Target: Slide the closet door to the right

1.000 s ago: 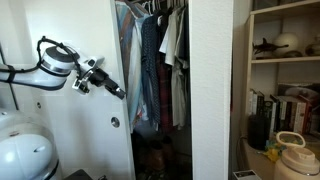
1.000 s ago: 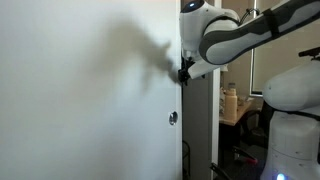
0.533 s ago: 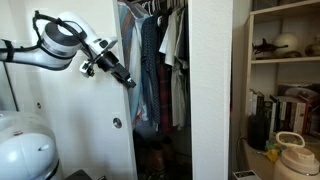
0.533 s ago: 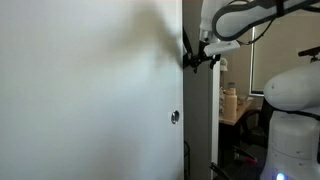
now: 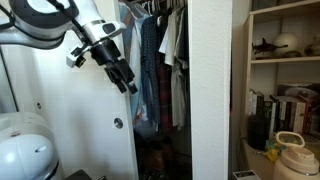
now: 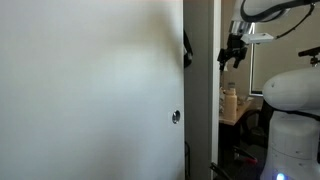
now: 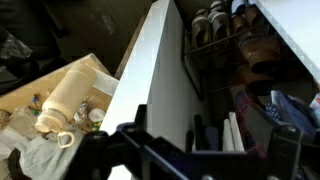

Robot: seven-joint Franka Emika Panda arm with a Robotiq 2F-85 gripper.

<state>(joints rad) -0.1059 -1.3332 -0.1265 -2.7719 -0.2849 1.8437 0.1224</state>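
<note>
closet door (image 5: pixel 80 130) slid slightly right since 1 s ago, clothes (image 5: pixel 160 60) exposed right of door, arm (image 5: pixel 40 20) swung higher, gripper (image 6: pixel 230 62) now clear of door edge, fingers spread, holding nothing, pull (image 5: pixel 116 123) near door edge

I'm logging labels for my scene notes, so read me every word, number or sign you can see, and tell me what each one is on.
No text can be read anywhere.
Too small to read: the book spines in an exterior view.
Too blurred to read: the bottle in the wrist view.
Plain, no markings: the closet door.
</note>
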